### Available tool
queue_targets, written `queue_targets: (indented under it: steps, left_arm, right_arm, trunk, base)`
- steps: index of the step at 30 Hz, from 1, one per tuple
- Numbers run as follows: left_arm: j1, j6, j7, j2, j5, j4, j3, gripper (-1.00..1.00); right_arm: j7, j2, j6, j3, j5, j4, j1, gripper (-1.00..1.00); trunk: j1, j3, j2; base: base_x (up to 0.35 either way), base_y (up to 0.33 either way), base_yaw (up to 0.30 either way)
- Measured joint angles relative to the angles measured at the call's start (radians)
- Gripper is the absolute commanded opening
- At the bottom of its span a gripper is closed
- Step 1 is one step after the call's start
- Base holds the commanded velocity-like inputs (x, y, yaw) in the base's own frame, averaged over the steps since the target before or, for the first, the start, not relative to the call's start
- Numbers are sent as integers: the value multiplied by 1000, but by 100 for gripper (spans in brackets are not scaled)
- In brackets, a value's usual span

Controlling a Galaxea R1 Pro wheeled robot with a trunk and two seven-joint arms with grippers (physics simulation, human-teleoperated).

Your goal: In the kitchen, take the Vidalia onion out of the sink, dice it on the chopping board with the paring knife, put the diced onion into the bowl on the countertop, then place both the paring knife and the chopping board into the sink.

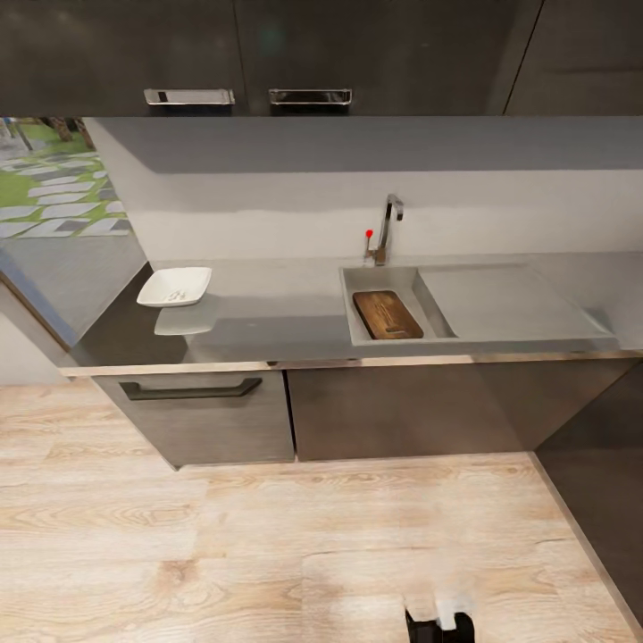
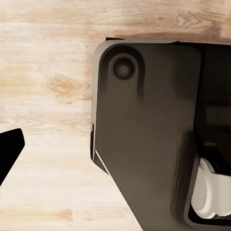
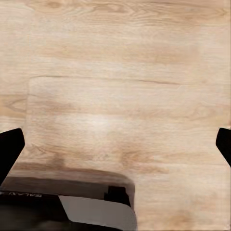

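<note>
Head view, going left to right: the bowl (image 1: 175,286) sits at the bench's (image 1: 268,313) far-left end with some pale bits in it, hard to say if that's onion. Further right, the chopping board (image 1: 388,314) lies down inside the sink (image 1: 379,338) basin, tap (image 1: 388,229) behind it. I can't pick out the paring knife or any whole onion, so the job looks close to done, but I wouldn't swear to it. Big risk: calling it finished while the knife is somewhere out of frame. Both wrist views look at the wood floor (image 3: 120,72) with fingertips at the frame edges, so the right fingers (image 3: 9,149) look spread; left fingers (image 2: 10,149), can't tell.
</note>
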Motion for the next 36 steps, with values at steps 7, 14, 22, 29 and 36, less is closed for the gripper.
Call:
queue_targets:
  steps: [7, 14, 22, 29, 36]
  left_arm:
    - [0, 0, 0, 1, 7, 0, 1, 100]
    - [0, 2, 0, 3, 53, 2, 0, 100]
    - [0, 2, 0, 3, 57, 2, 0, 100]
    - [0, 2, 0, 3, 57, 2, 0, 100]
    - [0, 2, 0, 3, 57, 2, 0, 100]
  right_arm:
    - [39, 48, -90, 0, -5, 122, 85, 100]
    - [17, 30, -95, -4, -12, 131, 203, 100]
    - [16, -42, -94, -4, -18, 131, 268, 100]
    - [18, -34, -96, -4, -19, 126, 275, 100]
    - [18, -25, -96, -5, -20, 125, 276, 100]
  trunk:
    - [0, 0, 0]
    - [0, 0, 0]
    - [0, 3, 0]
    - [0, 14, 0]
    - [0, 25, 0]
  base:
    - [0, 0, 0]
    - [0, 0, 0]
    - [0, 0, 0]
    - [0, 0, 0]
    - [0, 0, 0]
